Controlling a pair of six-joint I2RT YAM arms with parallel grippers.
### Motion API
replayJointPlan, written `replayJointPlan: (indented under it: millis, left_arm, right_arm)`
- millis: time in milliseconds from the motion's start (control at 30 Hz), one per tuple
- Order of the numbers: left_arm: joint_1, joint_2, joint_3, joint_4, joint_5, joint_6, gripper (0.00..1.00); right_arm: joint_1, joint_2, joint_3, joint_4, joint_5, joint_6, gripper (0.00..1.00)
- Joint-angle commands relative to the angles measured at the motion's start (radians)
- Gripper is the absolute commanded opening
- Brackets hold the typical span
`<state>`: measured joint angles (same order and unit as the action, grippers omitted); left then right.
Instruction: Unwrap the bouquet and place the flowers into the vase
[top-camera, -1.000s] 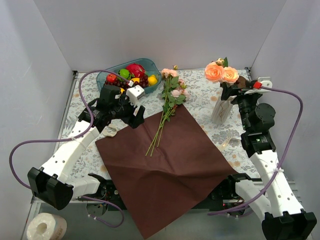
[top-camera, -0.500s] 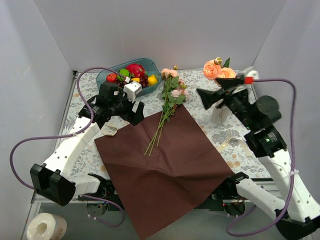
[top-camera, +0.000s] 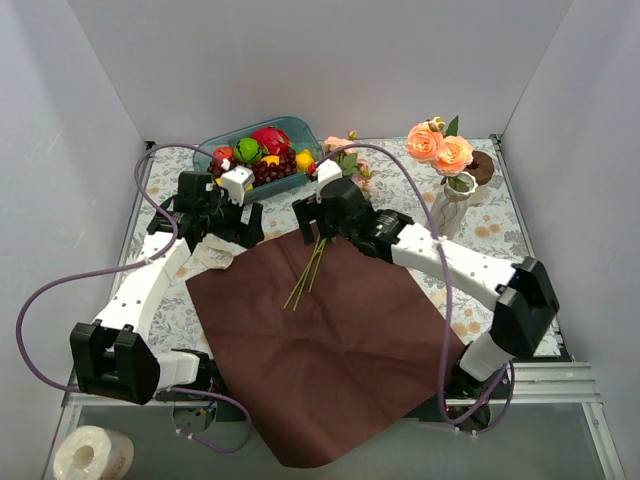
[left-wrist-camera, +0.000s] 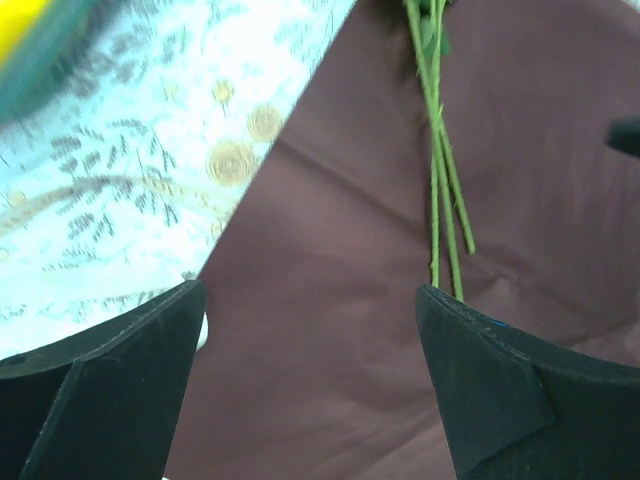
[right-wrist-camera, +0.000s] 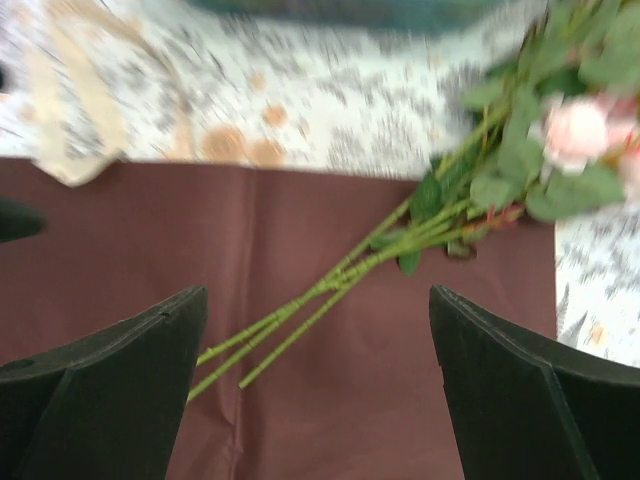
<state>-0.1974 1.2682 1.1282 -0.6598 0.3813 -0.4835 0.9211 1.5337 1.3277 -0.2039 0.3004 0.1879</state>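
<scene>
The bouquet is unwrapped: its maroon paper (top-camera: 340, 340) lies flat and the cream ribbon (top-camera: 215, 258) sits off its left corner. Loose flowers (top-camera: 318, 255) lie with thin green stems (right-wrist-camera: 330, 290) on the paper and pink blooms (right-wrist-camera: 575, 130) towards the bowl. My right gripper (top-camera: 315, 222) hovers open over the stems (left-wrist-camera: 440, 200), nothing between its fingers (right-wrist-camera: 110, 390). My left gripper (top-camera: 248, 225) stands open over the paper's left edge (left-wrist-camera: 330, 250), stems just right of it. The white vase (top-camera: 450, 205) at the right holds peach roses (top-camera: 440, 148).
A teal bowl of fruit (top-camera: 255, 150) stands at the back, just behind both grippers. A brown ring (top-camera: 480, 165) sits behind the vase. A paper roll (top-camera: 90, 455) lies below the table's near left corner. White walls close in three sides.
My right arm has swung from beside the vase across to the stems on the paper. My left gripper has drawn back to the left and opened wider.
</scene>
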Motion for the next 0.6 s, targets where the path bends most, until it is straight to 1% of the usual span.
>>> replayJointPlan:
  millis: [0, 33, 100, 133, 200, 267, 300, 367, 467, 500, 567]
  left_arm:
    - [0.003, -0.069, -0.108, 0.032, -0.033, 0.094, 0.85]
    - [0.003, -0.079, -0.142, 0.037, -0.057, 0.105, 0.85]
    - [0.003, -0.087, -0.171, 0.040, -0.064, 0.137, 0.85]
    - [0.003, -0.093, -0.186, 0.042, -0.062, 0.141, 0.84]
    - [0.003, -0.095, -0.191, 0.039, -0.055, 0.149, 0.84]
    - [0.003, -0.096, -0.188, 0.034, -0.048, 0.151, 0.84]
    - [0.003, -0.093, -0.183, 0.031, -0.048, 0.151, 0.84]
    - [0.003, -0.095, -0.174, 0.020, -0.044, 0.155, 0.83]
    - [0.003, -0.108, -0.183, 0.015, -0.051, 0.167, 0.83]
    - [0.003, -0.113, -0.189, 0.015, -0.056, 0.174, 0.83]
    - [0.003, -0.121, -0.202, 0.017, -0.061, 0.180, 0.83]
  right_arm:
    - [-0.001, 0.052, 0.039, -0.055, 0.097, 0.149, 0.98]
    - [-0.001, 0.084, 0.062, -0.063, 0.086, 0.151, 0.98]
    - [-0.001, 0.120, 0.091, -0.109, 0.111, 0.159, 0.98]
    - [-0.005, 0.165, 0.103, -0.133, 0.135, 0.179, 0.98]
    - [-0.008, 0.221, 0.180, -0.227, 0.166, 0.209, 0.98]
    - [-0.010, 0.298, 0.246, -0.274, 0.229, 0.278, 0.97]
    - [-0.010, 0.321, 0.269, -0.307, 0.247, 0.300, 0.94]
    - [-0.011, 0.382, 0.309, -0.334, 0.292, 0.340, 0.92]
    - [-0.027, 0.428, 0.344, -0.316, 0.286, 0.366, 0.81]
    - [-0.039, 0.437, 0.347, -0.309, 0.286, 0.373, 0.74]
    - [-0.054, 0.462, 0.347, -0.279, 0.261, 0.387, 0.70]
